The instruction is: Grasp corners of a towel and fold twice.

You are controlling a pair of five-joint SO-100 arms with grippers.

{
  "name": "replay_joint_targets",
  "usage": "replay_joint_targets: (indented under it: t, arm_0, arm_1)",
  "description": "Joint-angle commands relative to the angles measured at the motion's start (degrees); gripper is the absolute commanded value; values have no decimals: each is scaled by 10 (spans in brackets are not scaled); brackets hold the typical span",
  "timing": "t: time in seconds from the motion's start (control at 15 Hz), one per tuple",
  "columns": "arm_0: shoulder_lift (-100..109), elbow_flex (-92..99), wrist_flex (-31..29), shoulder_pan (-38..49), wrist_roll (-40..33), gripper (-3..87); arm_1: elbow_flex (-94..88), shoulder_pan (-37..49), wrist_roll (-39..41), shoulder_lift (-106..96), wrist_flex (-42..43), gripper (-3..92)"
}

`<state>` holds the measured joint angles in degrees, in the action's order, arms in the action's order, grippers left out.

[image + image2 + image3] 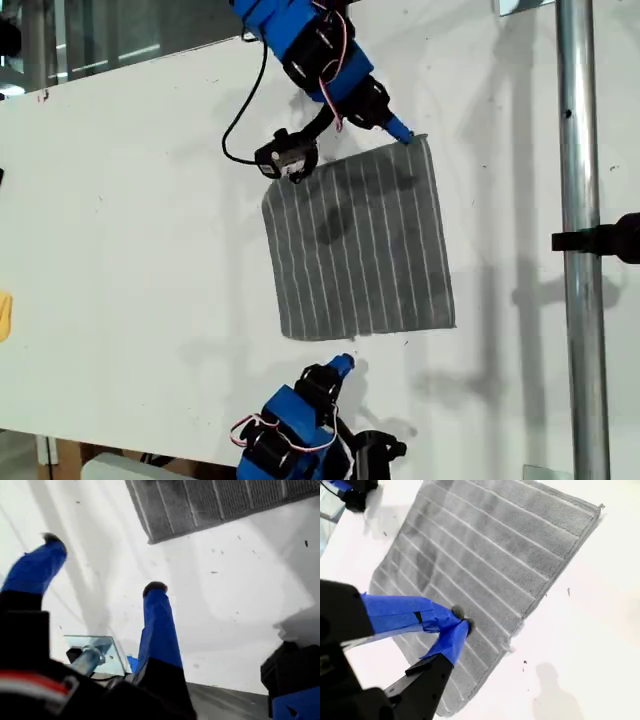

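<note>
A grey towel (358, 243) with thin white stripes lies flat and unfolded on a white table (130, 250), toward the middle of the exterior view. My second gripper (402, 133) reaches in from the top of the exterior view, its blue-taped jaws closed together at the towel's far corner (420, 141); I cannot tell whether any cloth is pinched between them. My first gripper (342, 363) hovers with its jaws spread apart over bare table just short of the towel's near edge. A metal pole (582, 250) stands upright at the exterior view's right, well apart from the towel.
</note>
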<state>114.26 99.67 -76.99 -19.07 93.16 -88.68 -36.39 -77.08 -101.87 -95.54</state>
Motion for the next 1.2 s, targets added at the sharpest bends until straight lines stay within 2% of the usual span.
replay_joint_targets:
  t: [0.0,0.27,0.47,0.87,1.0,1.07,1.13]
  arm_0:
    - [2,-30,-4,-13,-2,-29]
    - [-2,-31,-8,-20,2,-29]
    - [-4,-32,-9,-24,6,-29]
    - [-7,-26,-14,-32,21,-29]
    - [-6,-24,-15,-32,23,-29]
    - [-6,-20,-16,-32,24,-29]
    - [-5,-16,-17,-33,27,-29]
  arm_1:
    - [-51,15,18,13,28,427]
    - [-163,11,13,67,143,398]
    - [-134,5,13,164,192,388]
    - [-4,11,43,294,179,351]
    - [-11,18,49,322,199,262]
    - [-11,25,46,330,200,44]
    - [-11,30,37,332,200,-2]
